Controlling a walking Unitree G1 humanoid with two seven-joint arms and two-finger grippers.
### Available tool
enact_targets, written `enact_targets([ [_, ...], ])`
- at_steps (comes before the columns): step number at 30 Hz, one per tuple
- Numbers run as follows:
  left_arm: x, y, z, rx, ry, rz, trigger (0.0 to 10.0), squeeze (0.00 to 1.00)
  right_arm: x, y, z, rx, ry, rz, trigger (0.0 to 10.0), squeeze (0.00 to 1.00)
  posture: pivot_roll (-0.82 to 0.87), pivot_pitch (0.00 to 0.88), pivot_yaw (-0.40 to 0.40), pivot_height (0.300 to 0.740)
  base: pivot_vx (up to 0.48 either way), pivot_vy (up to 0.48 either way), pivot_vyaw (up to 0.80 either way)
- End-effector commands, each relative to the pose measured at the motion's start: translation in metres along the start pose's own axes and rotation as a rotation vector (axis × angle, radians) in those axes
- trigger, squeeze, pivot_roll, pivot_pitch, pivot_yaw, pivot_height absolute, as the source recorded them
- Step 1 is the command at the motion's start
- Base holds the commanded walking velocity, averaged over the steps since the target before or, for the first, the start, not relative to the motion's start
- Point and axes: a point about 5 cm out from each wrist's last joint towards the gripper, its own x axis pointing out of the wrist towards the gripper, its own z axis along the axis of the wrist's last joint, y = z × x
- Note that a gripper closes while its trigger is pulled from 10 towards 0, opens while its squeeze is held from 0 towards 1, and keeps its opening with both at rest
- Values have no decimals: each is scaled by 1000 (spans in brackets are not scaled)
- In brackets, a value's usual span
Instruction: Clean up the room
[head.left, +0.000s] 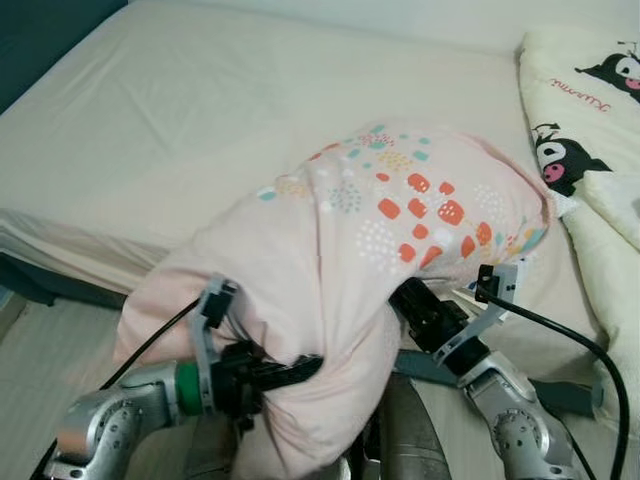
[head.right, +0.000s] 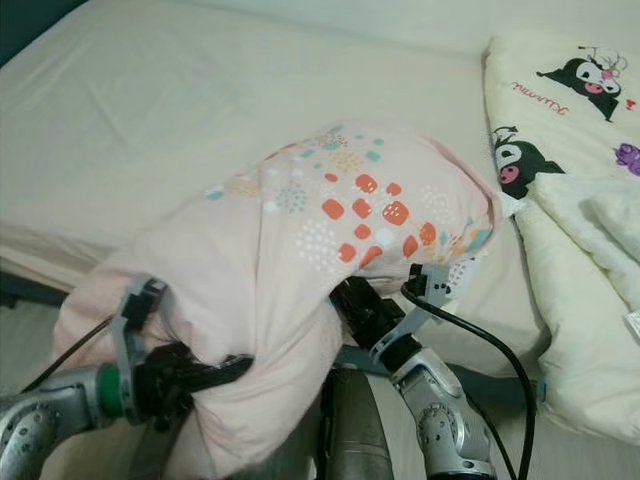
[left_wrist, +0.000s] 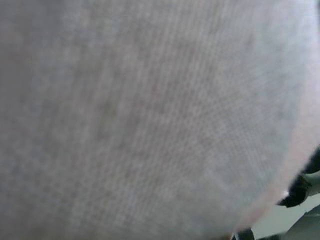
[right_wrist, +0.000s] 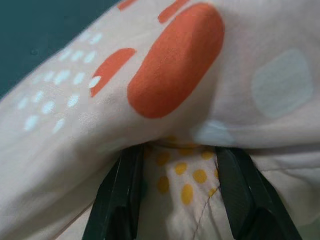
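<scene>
We had the pink pillow (head.left: 380, 230) up off the floor, held between both grippers at the near edge of the bed (head.left: 180, 130), its far end with the orange and teal spots draped over the cream sheet. It sagged in the middle, bent over like a saddle, with the plain pink end hanging down on our left side.

Our left gripper (head.left: 290, 372) reached in from the near left, black fingers pushed into the lower folds of the pillow. Fabric wrapped around the tips, so we could not tell whether those jaws were clenched or released. The left wrist camera looked straight into pale woven cloth pressed right up against it.

Our right gripper (right_wrist: 175, 200) came in from the near right, under the spotted end. In the right wrist view both fingers (right_wrist: 120, 195) stood on either side of a bunched fold of the pillow with yellow dots, the jaws grasping that fold, with the big orange patch of the cover just above them. A black cable (head.left: 570, 340) looped off the right wrist.

On the far right of the bed lay a cream blanket (head.left: 590, 90) printed with black cartoon characters, just beside the pillow's spotted end.
</scene>
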Motion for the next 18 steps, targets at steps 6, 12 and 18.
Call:
enact_targets([
  [6,23,-17,1,-8,-6,-79,0,0,0,-23,5,-60,-35,-185,10000,0,14,175,1,618,0,0,0],
  [12,44,-12,16,26,-64,-57,0,0,24,-32,25,-115,-68,-215,10000,0,6,173,9,618,0,0,0],
  [18,56,-12,14,25,-44,-79,0,0,63,-12,37,-87,-55,-67,10000,0,6,169,1,618,0,0,0],
])
